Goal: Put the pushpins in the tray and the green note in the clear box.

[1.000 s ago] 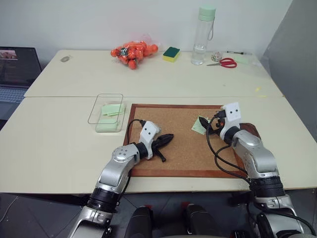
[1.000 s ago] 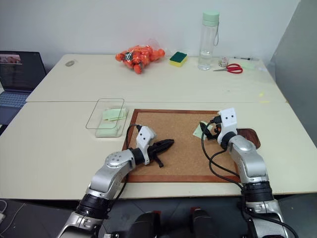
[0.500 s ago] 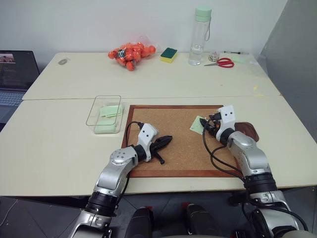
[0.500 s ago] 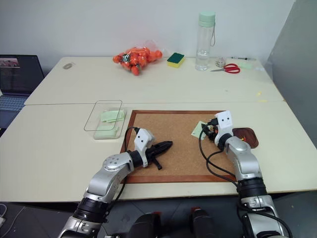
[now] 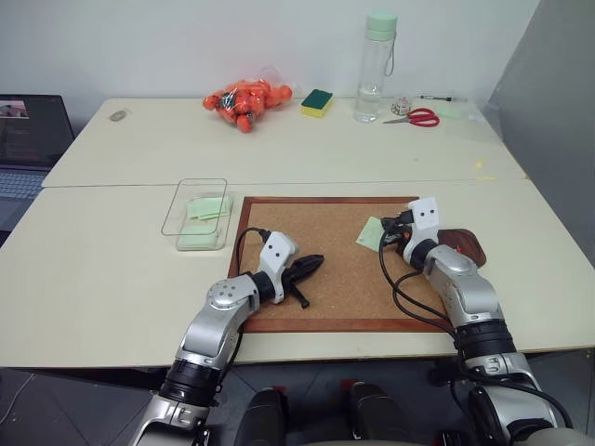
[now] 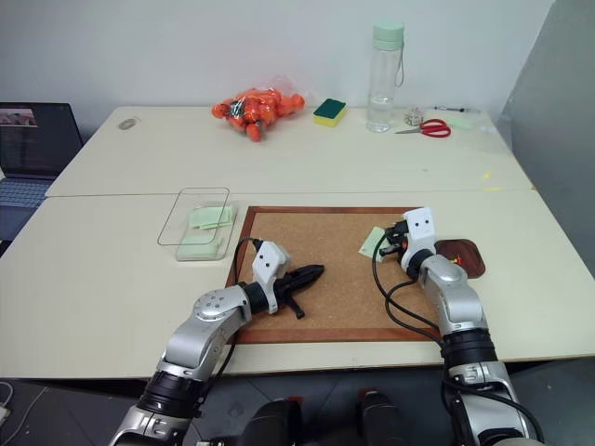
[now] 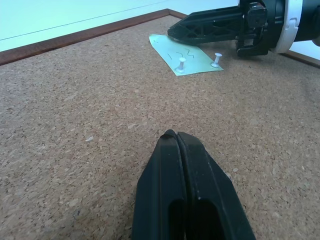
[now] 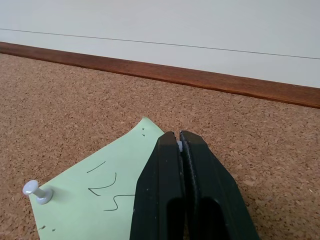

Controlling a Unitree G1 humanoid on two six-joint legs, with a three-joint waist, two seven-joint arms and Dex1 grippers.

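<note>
The left gripper [image 5: 319, 259] is hovering over the near left part of the corkboard [image 5: 335, 279] with its two black fingers pressed together on nothing. The right gripper [image 8: 178, 142] is sitting closed at the board's right side, its tips pinching what looks like a white pushpin [image 8: 179, 145] standing in the green note [image 5: 372, 233]; a second white pin [image 8: 37, 191] is standing in the same slip, which is bearing a dark scribble.

Going left to right: a laptop [image 5: 33, 139] is showing at the far left edge. A pale cream table [image 5: 112, 279] is spreading across the scene, its two tops meeting along a seam. The clear box [image 5: 197, 214] is lying just left of the corkboard with pale green slips inside. On the far tabletop, a bag of orange items [image 5: 244, 99] is lying left of a green-and-yellow sponge [image 5: 317, 102], then a clear bottle with a pale green cap [image 5: 375, 65] is standing upright, and red-handled scissors [image 5: 415, 117] are lying near the far right corner. The tray [image 5: 462, 246] is resting at the corkboard's right edge, just beyond the right arm. A white wall is running behind the table, and a grey panel is standing at the right.
</note>
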